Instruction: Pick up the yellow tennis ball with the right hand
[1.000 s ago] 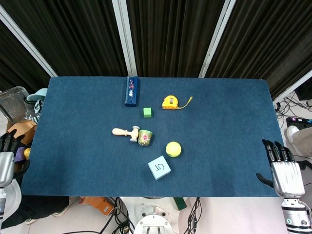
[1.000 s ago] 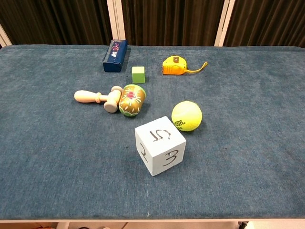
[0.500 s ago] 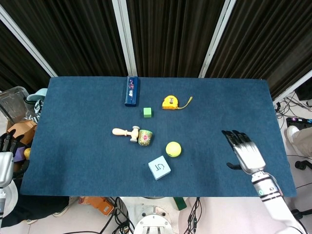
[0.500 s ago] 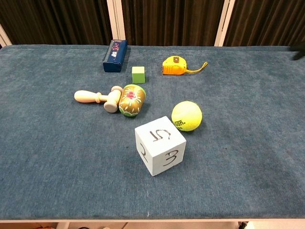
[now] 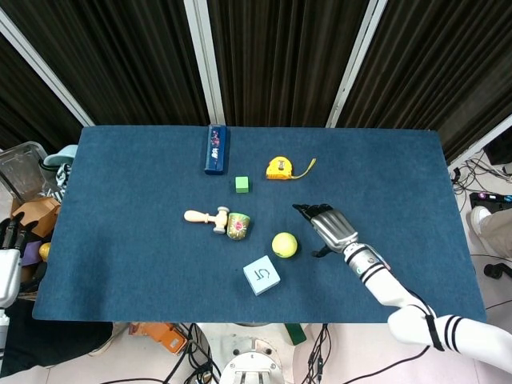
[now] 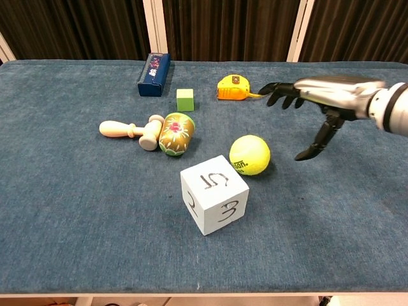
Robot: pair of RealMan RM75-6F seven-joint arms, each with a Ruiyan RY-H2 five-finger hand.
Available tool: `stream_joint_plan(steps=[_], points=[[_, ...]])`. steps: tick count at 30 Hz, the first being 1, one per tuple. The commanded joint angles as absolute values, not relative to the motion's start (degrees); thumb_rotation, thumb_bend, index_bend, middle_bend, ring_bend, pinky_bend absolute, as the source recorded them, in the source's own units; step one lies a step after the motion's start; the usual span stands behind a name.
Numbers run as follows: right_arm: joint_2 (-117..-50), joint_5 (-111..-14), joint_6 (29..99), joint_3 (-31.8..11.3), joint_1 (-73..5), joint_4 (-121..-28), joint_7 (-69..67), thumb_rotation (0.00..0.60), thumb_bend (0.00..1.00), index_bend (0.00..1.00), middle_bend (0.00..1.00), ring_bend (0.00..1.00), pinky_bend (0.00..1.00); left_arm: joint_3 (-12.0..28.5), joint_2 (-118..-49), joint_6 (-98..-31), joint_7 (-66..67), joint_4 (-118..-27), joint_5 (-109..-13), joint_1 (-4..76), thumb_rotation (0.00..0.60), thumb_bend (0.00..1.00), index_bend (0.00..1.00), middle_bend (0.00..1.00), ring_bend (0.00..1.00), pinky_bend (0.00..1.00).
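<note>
Yellow tennis ball (image 5: 284, 244), head view: loose on blue table cloth (image 5: 128, 240), just right of numbered cube (image 5: 262, 275); right hand (image 5: 328, 226) beside it, fingers apart, holding nothing. Chest view: ball (image 6: 250, 154) round, no long axis, printed mark facing near-left; a sideways brush could roll it against the cube.

The yellow tennis ball (image 5: 284, 245) (image 6: 250, 155) lies on the blue table (image 5: 120, 240) (image 6: 76, 223), fuzzy and bright, with dark lettering low on its near-left side in the chest view; it rests unheld, touching nothing but the cloth; taking the white numbered cube (image 5: 262, 275) (image 6: 213, 194) as landmark, the ball sits just beyond it and to its right, close beside its far corner but apart from it.
</note>
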State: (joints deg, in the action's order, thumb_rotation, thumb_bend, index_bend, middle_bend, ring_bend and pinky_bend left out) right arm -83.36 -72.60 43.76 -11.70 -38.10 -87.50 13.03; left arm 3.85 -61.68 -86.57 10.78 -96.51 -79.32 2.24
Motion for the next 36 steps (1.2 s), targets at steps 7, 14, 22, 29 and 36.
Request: stream_joint_plan(steps=[7,14,22,29,36], points=[[-87.8,-71.6,39.6,-11.2,-42.6,-83.7,9.4,0.6,0.16,0.09,0.24,0.3,0.29,3.9,-61.8,-86.5,11.1,-96.4,-79.2,2.3,0.6,0.28,0.14,0.0,0.0,0.11],[-91.5,-72.0,38.1,-11.0,-45.4,-80.3,6.4,0.6,0.16,0.19,0.3,0.37,0.36,4.0,-61.9,-86.2,11.2,-96.3,-79.0,2.4,0.6,0.28,0.14,0.0,0.0,0.11],[-94.0,-72.7,39.6,-11.2,-46.7,-77.6,4.2,0.6,0.39,0.5,0.51,0.63,0.71,3.8,-61.8,-86.0,11.1,-96.4,-78.9,2.4,0.6,0.28,0.14,0.0,0.0,0.11],[-91.1,-75.4,49.2,-14.2,-44.4,-79.4,-0.3,0.6,0.52,0.67,0.6,0.73,0.87,3.9,-61.8,-86.1,11.1,-96.4,-78.9,2.4,0.6,0.28,0.14,0.0,0.0,0.11],[-85.5,-79.6,62.9,-18.4,-39.9,-84.9,-6.6,0.6,0.52,0.68,0.6,0.73,0.87,3.8,-61.7,-86.0,11.2,-96.6,-78.7,2.4,0.6,0.28,0.14,0.0,0.0,0.11]])
